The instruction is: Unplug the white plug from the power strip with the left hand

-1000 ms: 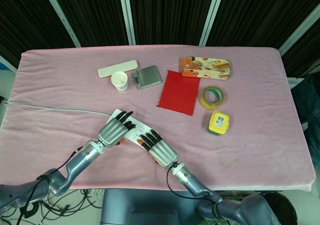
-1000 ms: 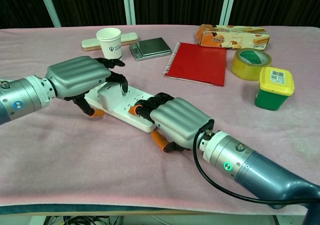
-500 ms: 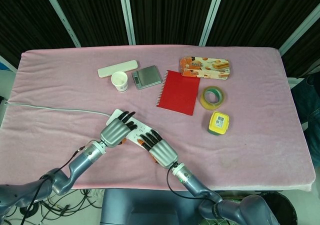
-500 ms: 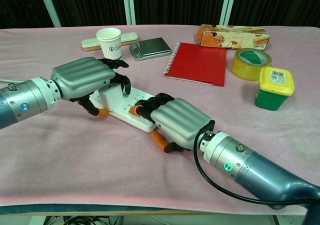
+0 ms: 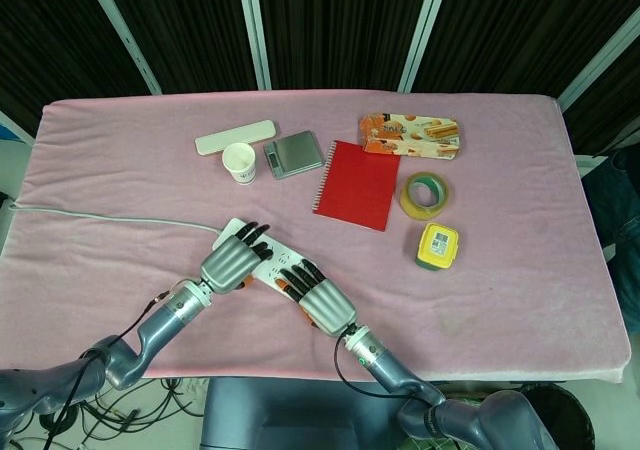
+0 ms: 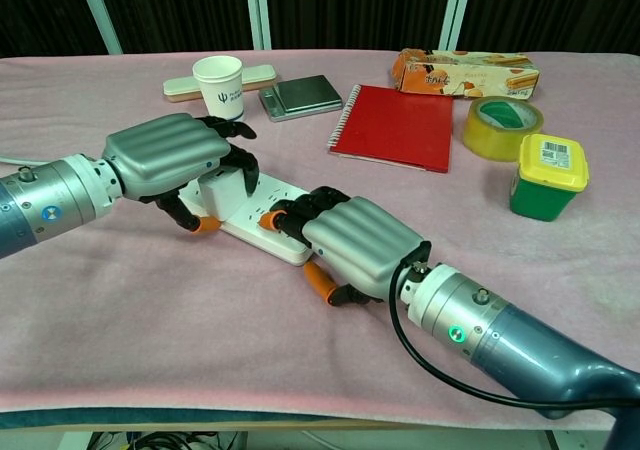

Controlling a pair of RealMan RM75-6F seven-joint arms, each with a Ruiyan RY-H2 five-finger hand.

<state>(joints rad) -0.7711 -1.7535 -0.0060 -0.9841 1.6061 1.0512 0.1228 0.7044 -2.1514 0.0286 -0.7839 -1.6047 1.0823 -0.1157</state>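
Observation:
The white power strip (image 6: 262, 224) lies slantwise on the pink cloth, near the front edge. The white plug (image 6: 222, 187) stands on its far end. My left hand (image 6: 167, 154) arches over the plug, with its dark fingers curled round it in a grip. Whether the plug's prongs are out of the strip cannot be told. My right hand (image 6: 357, 244) holds the strip's near end, fingers on top and thumb at its side. In the head view the left hand (image 5: 231, 263) hides the plug, and the right hand (image 5: 318, 300) covers the strip (image 5: 266, 264) beside it.
The strip's grey cable (image 5: 100, 218) runs off to the left. Behind the hands stand a paper cup (image 6: 219, 85), a flat white case (image 6: 184, 88) and a small scale (image 6: 300, 97). A red notebook (image 6: 398, 125), snack box (image 6: 465, 73), tape roll (image 6: 502, 125) and yellow-lidded tub (image 6: 546, 175) lie right.
My left hand has shifted slightly right over the plug and its fingers have closed round it. The plug stands no higher. The right hand has stayed on the strip.

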